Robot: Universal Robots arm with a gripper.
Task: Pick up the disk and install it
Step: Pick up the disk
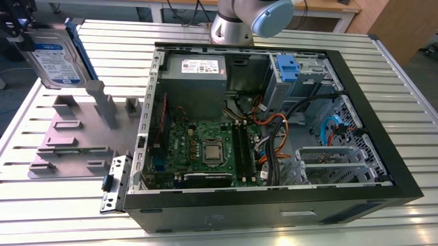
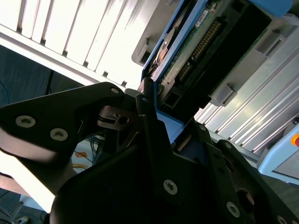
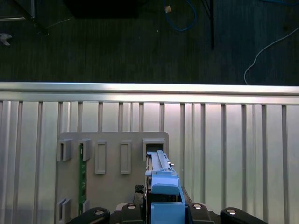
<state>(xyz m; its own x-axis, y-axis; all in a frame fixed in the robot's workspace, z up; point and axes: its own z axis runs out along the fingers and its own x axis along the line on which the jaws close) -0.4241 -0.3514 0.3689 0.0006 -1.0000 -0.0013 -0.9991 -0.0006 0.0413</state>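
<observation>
Disk [image 1: 56, 56]: upright, held clear above grey holder plate [image 1: 68, 138] near desk [image 1: 411, 102] edge, well apart from open computer case [image 1: 274, 210]; free room around it. Tool [image 2: 156, 122]: clamped on disk's blue-framed edge; in the exterior view, cut off at the corner.

The computer case [image 1: 274, 207] lies open on the bench [image 1: 403, 102], across its middle and the exterior view's right. Just left of the case lies a fixture plate [image 1: 75, 148]. The disk [image 1: 58, 59] hangs on edge above the plate's far part, between the fingers [image 2: 152, 135]. Inside the case, the power supply [image 1: 195, 77] sits far left, the motherboard [image 1: 205, 148] nearer than it, and the drive bay [image 1: 308, 77] far right. The arm's base [image 1: 233, 25] stands behind the case.
</observation>
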